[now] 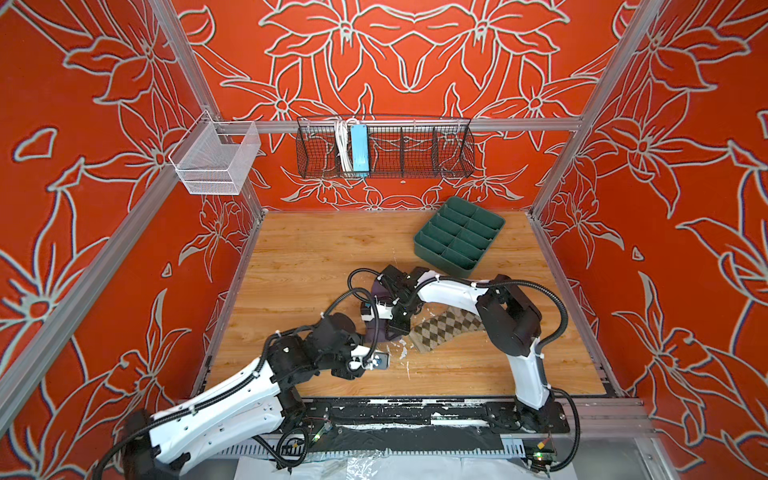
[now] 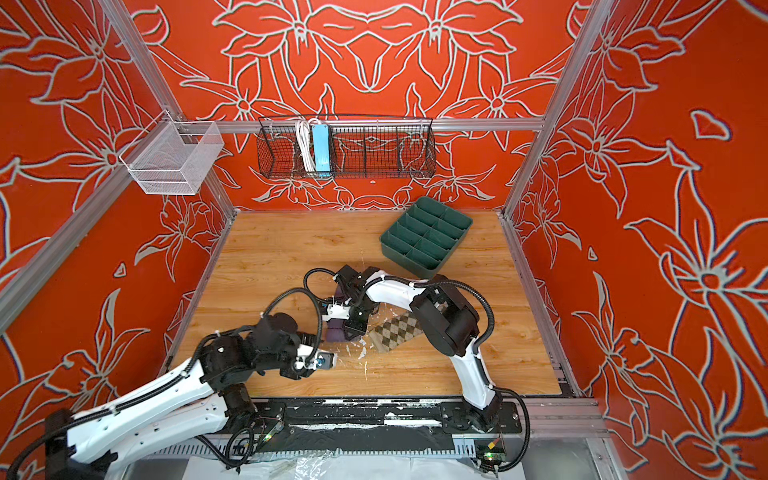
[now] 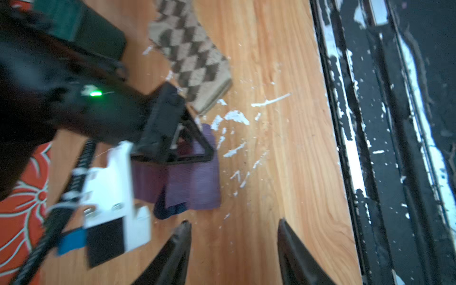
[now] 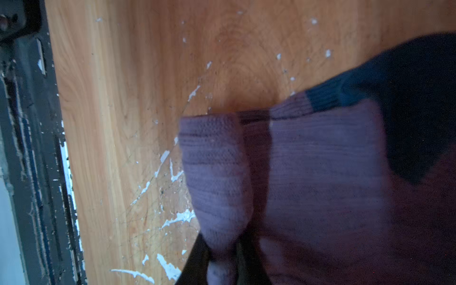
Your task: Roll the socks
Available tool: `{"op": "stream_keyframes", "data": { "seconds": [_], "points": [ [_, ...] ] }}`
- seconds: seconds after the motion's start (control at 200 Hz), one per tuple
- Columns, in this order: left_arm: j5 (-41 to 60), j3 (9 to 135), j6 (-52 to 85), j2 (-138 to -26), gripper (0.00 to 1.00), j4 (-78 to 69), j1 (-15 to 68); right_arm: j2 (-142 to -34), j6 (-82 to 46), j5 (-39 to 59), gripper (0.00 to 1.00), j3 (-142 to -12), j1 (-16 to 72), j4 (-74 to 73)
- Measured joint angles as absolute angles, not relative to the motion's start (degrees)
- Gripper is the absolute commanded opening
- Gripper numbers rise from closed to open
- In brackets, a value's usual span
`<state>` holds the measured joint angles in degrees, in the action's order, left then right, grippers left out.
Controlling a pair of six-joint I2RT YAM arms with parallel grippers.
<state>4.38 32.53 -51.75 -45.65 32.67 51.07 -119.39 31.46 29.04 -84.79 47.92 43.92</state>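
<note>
Our right pincer (image 4: pixel 222 267) is clenched on a fold of the purple sock (image 4: pixel 320 185), with the fabric bunched between its fingers. Our left pincer (image 3: pixel 233 222) stands released, its fingertips apart over bare wood, just beside the sock's dark blue end.

The wooden table (image 1: pixel 311 257) is the widest thing we see. Its far left part gives us open room, and so does a strip along the near edge, where a black rail (image 1: pixel 415 409) bounds it.

The green tray (image 1: pixel 440 259) sits askew at the far right, near the back edge and well apart from the purple sock.

The argyle sock (image 1: pixel 444 328) lies flat right of centre. Its far end runs under the right arm and its cuff edge comes close to the purple sock; we cannot tell whether the two touch.

The purple sock rests at the table's centre, mostly hidden beneath both wrists in both top views.

White scuffs (image 3: pixel 237 117) mark the wood between the socks and the near edge
</note>
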Motion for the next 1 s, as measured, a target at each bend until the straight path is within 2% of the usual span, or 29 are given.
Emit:
{"op": "stream_keyframes", "data": {
  "seconds": [0.355,0.515,0.646,0.831,0.926,1.001],
  "points": [
    [-9.45,27.27,-48.34,-65.65,0.48,9.56,53.36,-120.25,31.46,30.06,0.21,-85.84,47.48,45.17],
    [-13.76,27.22,-47.33,-72.27,0.46,3.55,53.23,-119.44,31.46,30.33,0.22,-84.51,47.46,44.23],
    [-16.95,29.39,-45.52,-77.12,0.32,2.96,52.88,-118.28,31.48,30.37,0.22,-82.74,47.35,42.74],
    [-17.87,31.42,-44.38,-79.68,0.0,3.81,52.64,-116.62,31.33,30.57,0.23,-80.44,46.65,40.64],
    [-17.28,31.59,-44.05,-79.66,0.0,3.73,52.69,-114.78,30.65,30.52,0.24,-78.06,45.95,38.81],
    [-16.25,31.62,-43.81,-79.44,0.0,3.55,52.56,-112.01,29.5,30.52,0.3,-74.7,44.97,36.67]
  ]
}}
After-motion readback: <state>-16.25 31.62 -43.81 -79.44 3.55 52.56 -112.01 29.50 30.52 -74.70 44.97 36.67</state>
